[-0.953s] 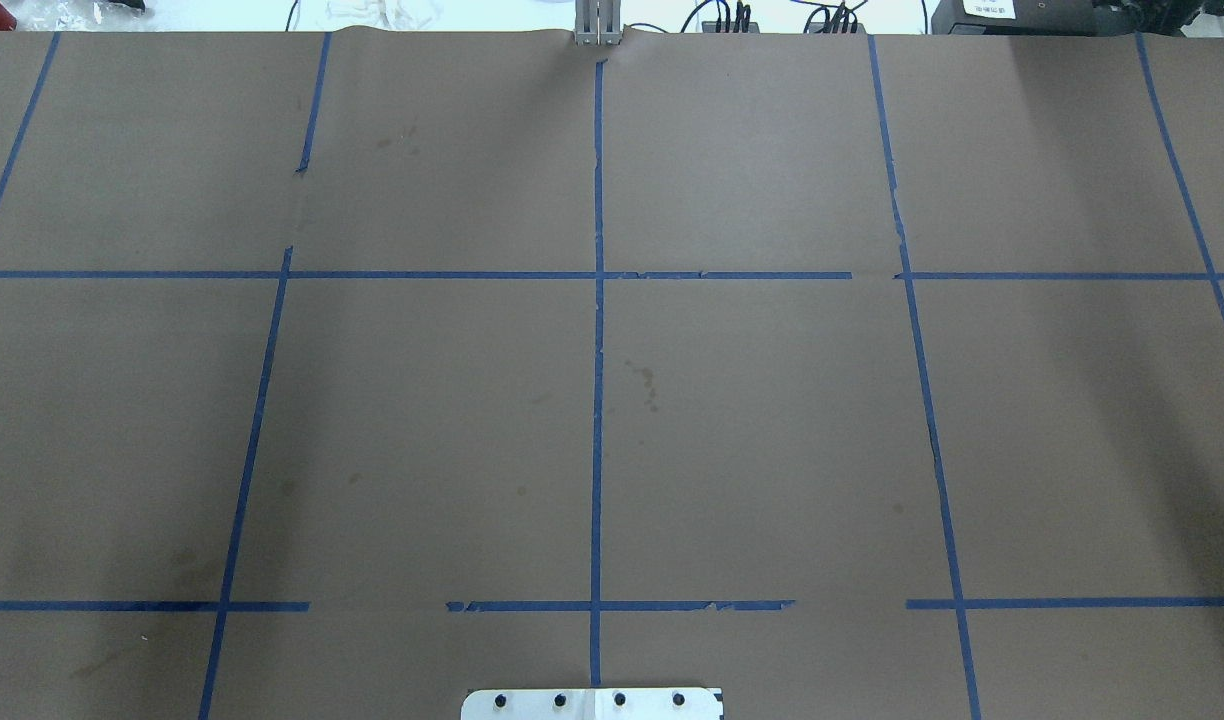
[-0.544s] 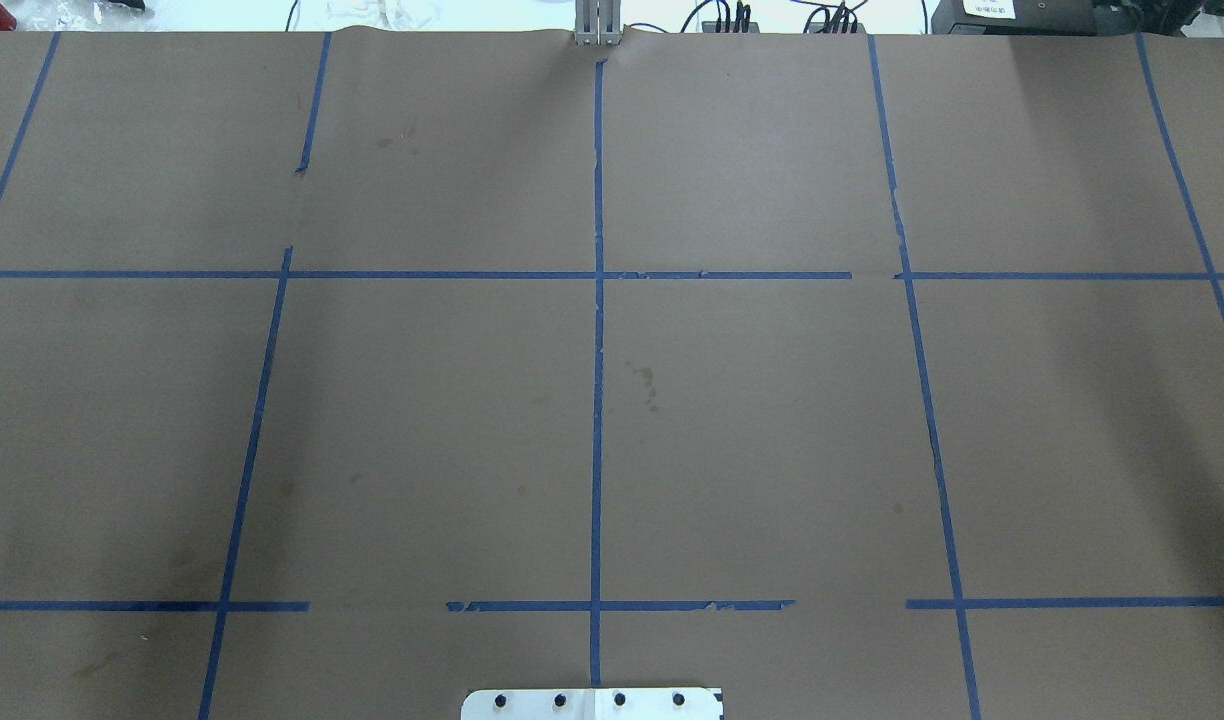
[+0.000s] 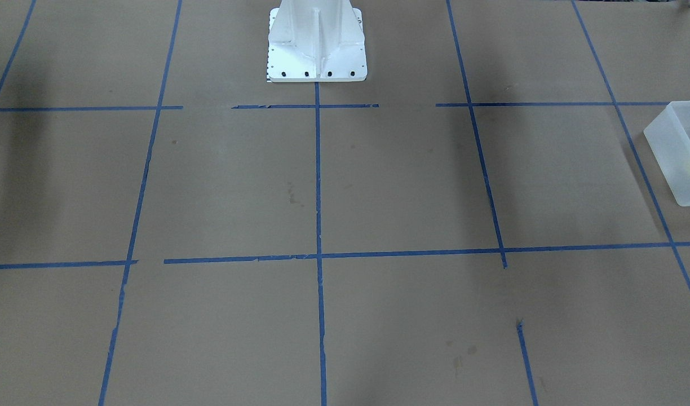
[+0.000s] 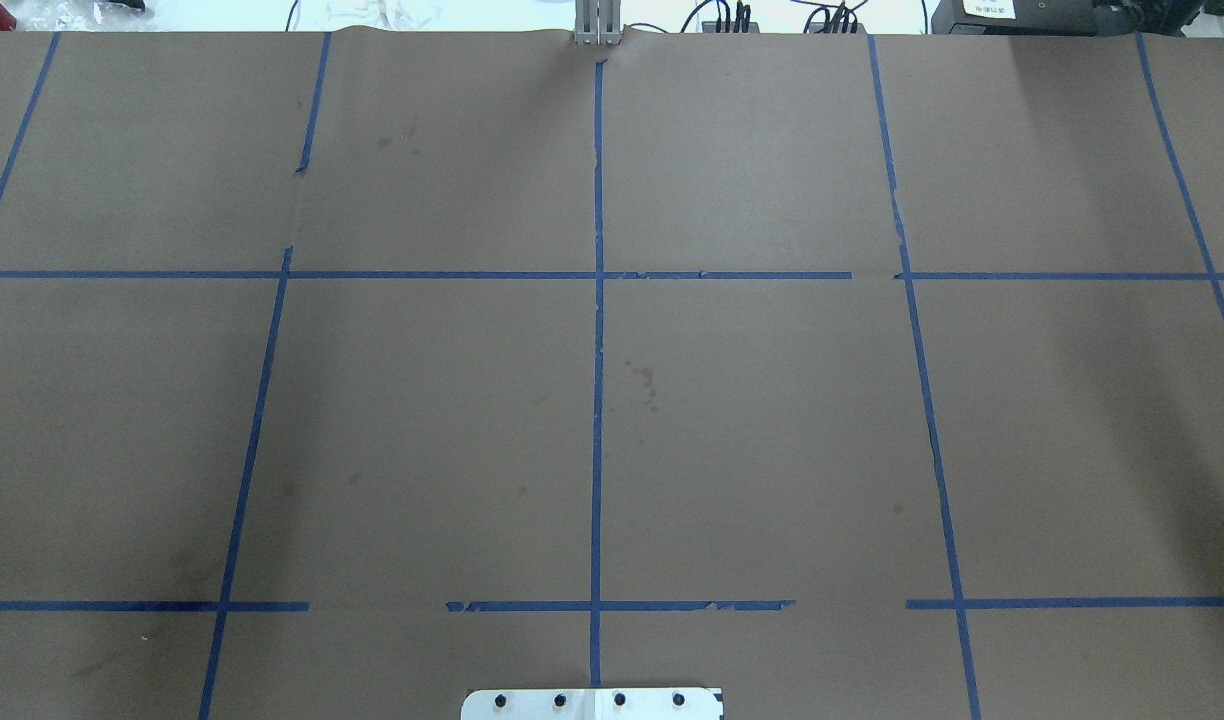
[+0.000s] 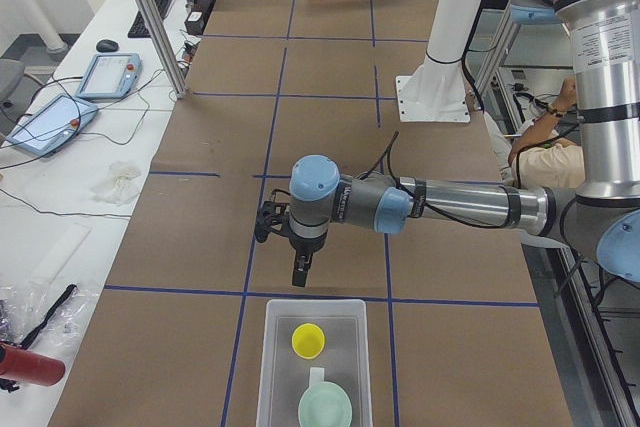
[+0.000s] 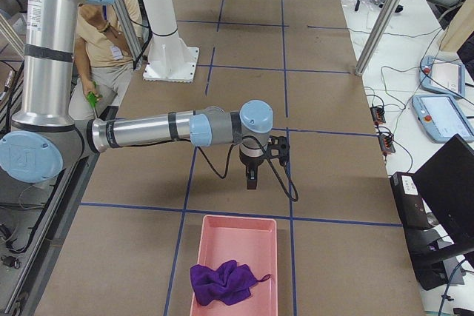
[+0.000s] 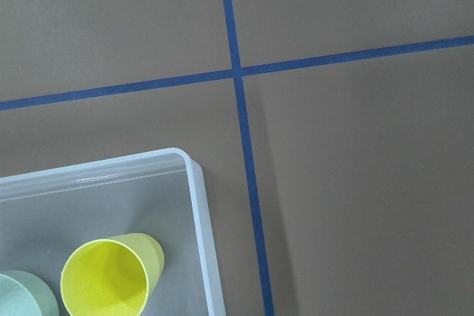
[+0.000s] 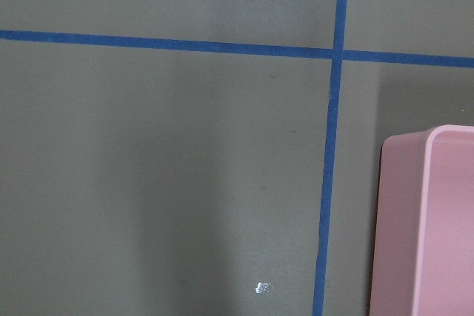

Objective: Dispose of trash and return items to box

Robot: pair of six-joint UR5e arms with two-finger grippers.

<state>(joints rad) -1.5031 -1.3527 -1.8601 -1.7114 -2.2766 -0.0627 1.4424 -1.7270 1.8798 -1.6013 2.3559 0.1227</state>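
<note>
The left arm (image 5: pixel 460 205) reaches out level from its upright silver column with the forearm straight. It bends at the blue-capped left wrist (image 5: pixel 315 179), so the left tool (image 5: pixel 299 277) points straight down. The right arm (image 6: pixel 148 131) holds a mirrored pose: forearm level, blue-capped right wrist (image 6: pixel 255 118) bent, right tool (image 6: pixel 252 181) hanging straight down. Both tools show only in the side views, where their fingers are too small to tell whether they are apart or together.
</note>
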